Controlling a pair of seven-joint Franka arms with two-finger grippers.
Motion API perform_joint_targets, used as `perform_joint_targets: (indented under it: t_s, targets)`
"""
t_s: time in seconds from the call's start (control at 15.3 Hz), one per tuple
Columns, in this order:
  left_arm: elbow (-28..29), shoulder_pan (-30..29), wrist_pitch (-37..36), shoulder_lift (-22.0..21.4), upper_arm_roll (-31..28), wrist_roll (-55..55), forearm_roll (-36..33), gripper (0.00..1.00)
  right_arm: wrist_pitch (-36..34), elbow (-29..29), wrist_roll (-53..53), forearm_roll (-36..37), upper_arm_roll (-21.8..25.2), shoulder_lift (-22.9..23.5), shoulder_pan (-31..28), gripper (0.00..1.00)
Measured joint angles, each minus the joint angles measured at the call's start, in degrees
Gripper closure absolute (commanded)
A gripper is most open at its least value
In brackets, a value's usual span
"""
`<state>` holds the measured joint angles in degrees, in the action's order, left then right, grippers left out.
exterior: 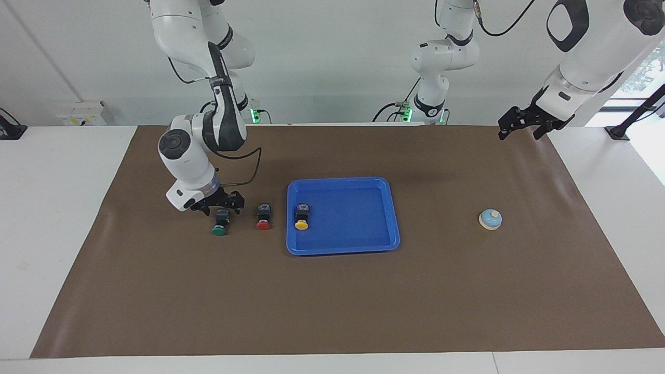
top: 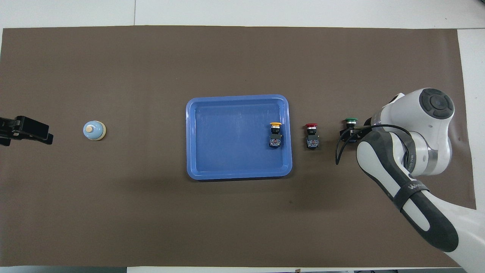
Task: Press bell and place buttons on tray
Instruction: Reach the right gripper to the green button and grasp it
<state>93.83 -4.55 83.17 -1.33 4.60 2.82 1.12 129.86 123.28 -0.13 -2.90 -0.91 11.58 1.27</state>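
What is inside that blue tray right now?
Only the yellow button lies in the tray, by the rim at the right arm's end. The red button and green button sit outside on the mat. Nothing covers the tray.

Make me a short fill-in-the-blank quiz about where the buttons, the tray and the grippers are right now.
1. The button lying in the tray has a ____ cap.
2. The right gripper is over the ____ button.
3. The red button lies between the green button and the ____.
4. The left gripper waits, its fingers ____.

Answers: yellow; green; tray; open
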Motion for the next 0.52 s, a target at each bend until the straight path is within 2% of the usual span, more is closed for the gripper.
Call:
perform_joint_targets:
  t_s: [0.07, 0.33, 0.39, 0.52]
  targets:
    - [0.0, 0.0, 0.0, 0.0, 0.0, 0.0, 0.0, 0.0, 0.0, 0.29, -0.02, 0.0, 0.0, 0.0, -0.11, 0.15]
    - [0.0, 0.0, 0.0, 0.0, 0.0, 0.0, 0.0, 0.0, 2.44, 0.86, 0.02, -0.06, -0.3, 0.01, -0.03, 0.15]
    - [0.0, 0.0, 0.0, 0.0, 0.0, 0.0, 0.0, 0.0, 3.3, 1.11, 0.08, -0.07, -0.36, 0.09, 0.08, 0.19]
    - [0.0, 0.0, 0.0, 0.0, 0.0, 0.0, 0.0, 0.0, 4.14, 1.41, 0.14, -0.07, -0.55, 0.43, 0.16, 0.37]
